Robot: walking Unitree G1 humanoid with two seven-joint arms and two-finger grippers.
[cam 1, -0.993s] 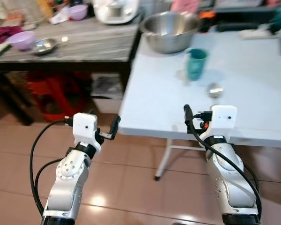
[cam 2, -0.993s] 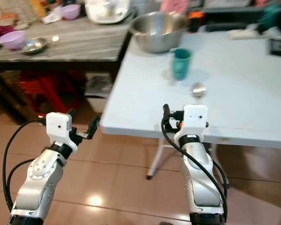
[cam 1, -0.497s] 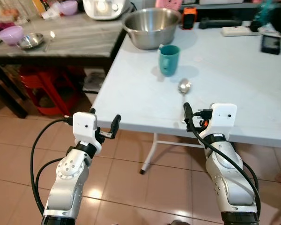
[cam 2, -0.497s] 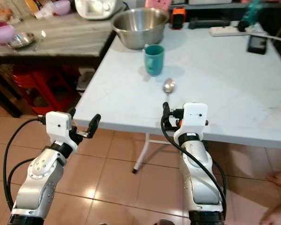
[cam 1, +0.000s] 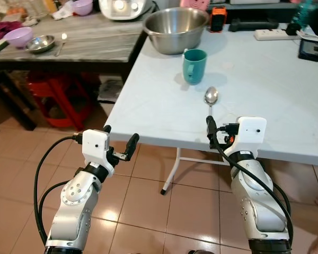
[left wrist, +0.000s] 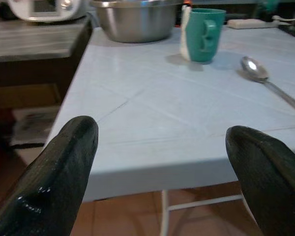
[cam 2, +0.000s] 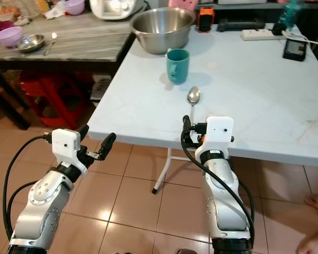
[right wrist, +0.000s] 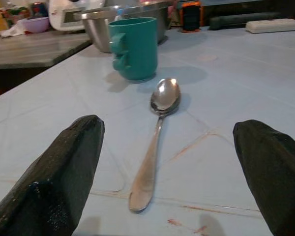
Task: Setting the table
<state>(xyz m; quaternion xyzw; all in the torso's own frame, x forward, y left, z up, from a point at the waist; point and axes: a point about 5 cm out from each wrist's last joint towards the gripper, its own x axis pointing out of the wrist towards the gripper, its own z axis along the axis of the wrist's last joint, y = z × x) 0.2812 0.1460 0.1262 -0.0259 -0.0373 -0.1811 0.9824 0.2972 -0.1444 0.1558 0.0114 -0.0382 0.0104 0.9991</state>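
Spoon lies on the pale worktop, bowl toward the teal mug just beyond, ungrasped. The right gripper hovers at its handle end, fingers spread wide; the left gripper is also open off the worktop's edge. Setting looks barely begun.

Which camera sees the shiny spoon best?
The right wrist view: the spoon lies whole and close between the open right gripper's fingers. The eye views show it small, beside the teal mug. The left wrist view catches it off to one side.
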